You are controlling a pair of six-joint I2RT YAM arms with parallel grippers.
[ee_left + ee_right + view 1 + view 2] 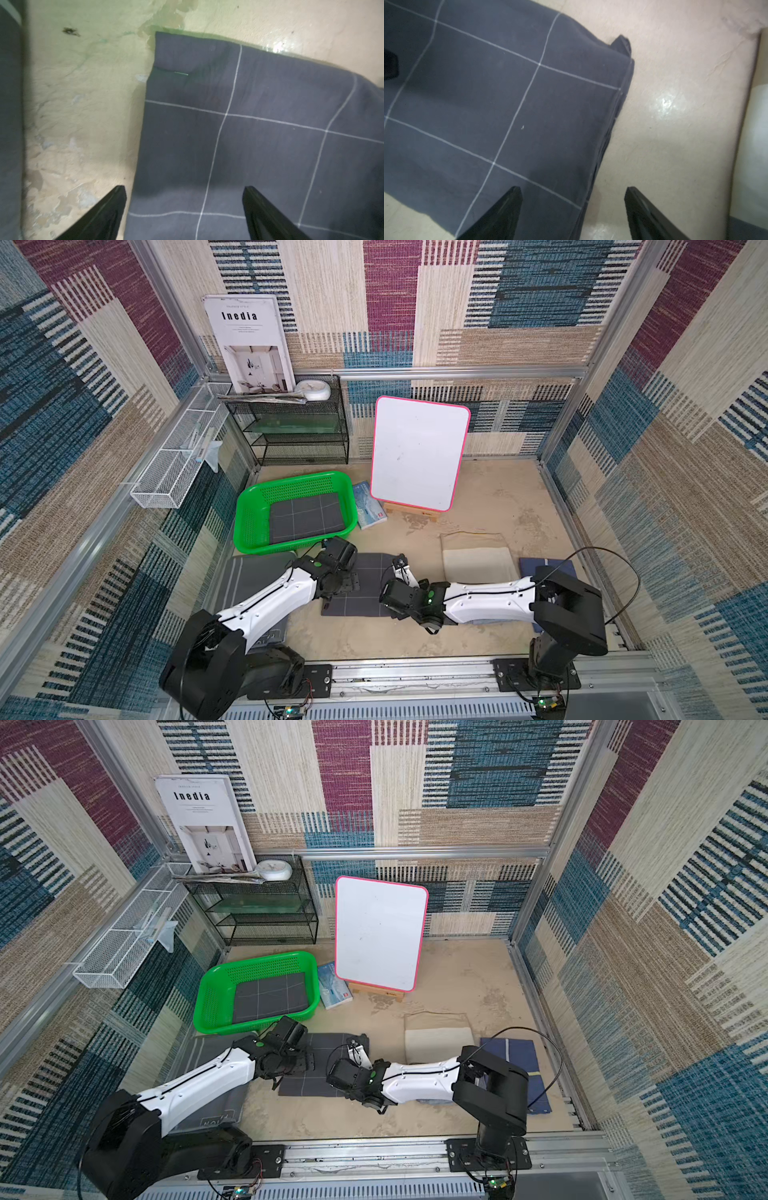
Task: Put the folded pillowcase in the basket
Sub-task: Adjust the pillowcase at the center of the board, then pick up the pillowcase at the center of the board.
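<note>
Grey cloth crossed by thin white lines, the folded pillowcase (369, 593), is seen lying flat on the sandy tabletop (478, 497) at the front, between the two arms. The left gripper (185, 187) is held above its left edge and the right gripper (573, 188) above its right edge. Both sets of jaws are spread wide and nothing is grasped; contact with the cloth cannot be made out. Just behind, the green basket (249, 514) is found with a similar folded cloth (305, 516) already laid on its floor. For the piece on the table the task is judged to be at its start: the grasp, the lift and the carry to the basket are all left to be done
</note>
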